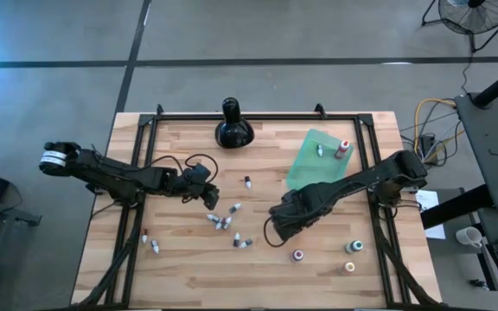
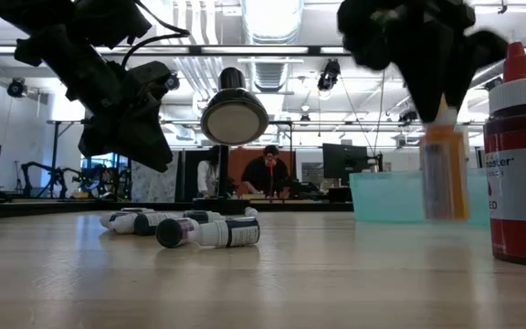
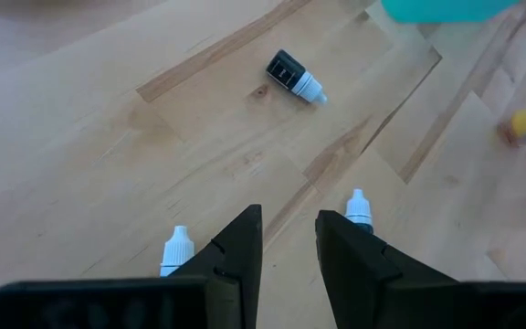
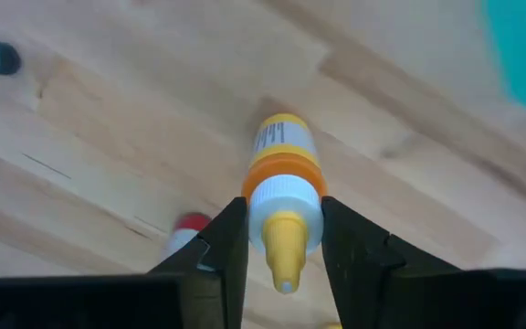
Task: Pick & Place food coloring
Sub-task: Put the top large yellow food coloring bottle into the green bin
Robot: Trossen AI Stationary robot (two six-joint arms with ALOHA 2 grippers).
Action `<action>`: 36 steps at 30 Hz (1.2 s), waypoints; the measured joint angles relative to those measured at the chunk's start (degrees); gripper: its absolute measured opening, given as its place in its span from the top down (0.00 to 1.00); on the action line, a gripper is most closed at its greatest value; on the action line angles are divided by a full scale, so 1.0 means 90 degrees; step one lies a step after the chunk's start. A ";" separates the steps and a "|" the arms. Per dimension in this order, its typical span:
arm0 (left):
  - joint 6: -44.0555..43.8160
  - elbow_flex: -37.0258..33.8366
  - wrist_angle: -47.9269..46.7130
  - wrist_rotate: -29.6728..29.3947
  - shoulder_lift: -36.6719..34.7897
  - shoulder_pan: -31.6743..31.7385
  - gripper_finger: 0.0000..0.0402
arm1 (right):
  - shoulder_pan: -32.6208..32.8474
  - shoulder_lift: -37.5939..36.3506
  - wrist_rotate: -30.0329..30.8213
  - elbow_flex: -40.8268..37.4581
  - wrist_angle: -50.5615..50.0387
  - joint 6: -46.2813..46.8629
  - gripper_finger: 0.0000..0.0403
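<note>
- Wooden table (image 1: 188, 276) on a grey floor; beyond its far edge the low view shows a workshop with a person seated at a desk.
- Far left, two small vials (image 1: 150, 243) lie near the table's left rail.
- Left gripper (image 1: 204, 187) hovers just above the vial cluster (image 1: 223, 221); its jaws stand slightly apart around nothing, with white vial tips showing on either side of the fingers.
- One dark vial (image 1: 247, 182) lies alone, between that gripper and the teal bin (image 1: 314, 158).
- Right gripper (image 1: 277, 226) is clamped on a yellow bottle (image 4: 282, 178), fingers at the white cap just above the orange collar.
- Judgement: the bottles look light, stiff plastic, smooth and round, so they would roll or twist in a loose grip; the collar or mid-body, squarely across, seems the safest hold.
- Farther right, a red bottle (image 1: 343, 148) lies in the bin, and three more bottles (image 1: 349, 257) stand near the table's right front.
</note>
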 joint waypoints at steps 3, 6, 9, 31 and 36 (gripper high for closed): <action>0.0000 0.0000 0.0000 0.0000 0.0000 0.0000 0.80 | 0.0000 -0.0145 0.0272 0.0501 -0.1036 -0.0026 0.74; 0.0000 0.0000 0.0001 0.0002 0.0000 0.0001 0.80 | -0.0028 -0.0384 0.0755 0.1024 -0.1814 0.0107 0.74; 0.0007 0.0000 0.0002 0.0002 0.0000 0.0002 0.80 | -0.0154 -0.0713 0.1365 0.1415 -0.2495 0.0467 0.74; 0.0105 -0.0002 0.0063 -0.0015 0.0000 0.0002 0.80 | -0.3855 -0.3362 0.1527 -0.2513 -0.0561 -0.0653 0.74; 0.0109 -0.0002 0.0061 -0.0017 0.0000 0.0002 0.80 | -0.4445 -0.3345 0.1385 -0.3025 -0.0444 -0.1019 0.74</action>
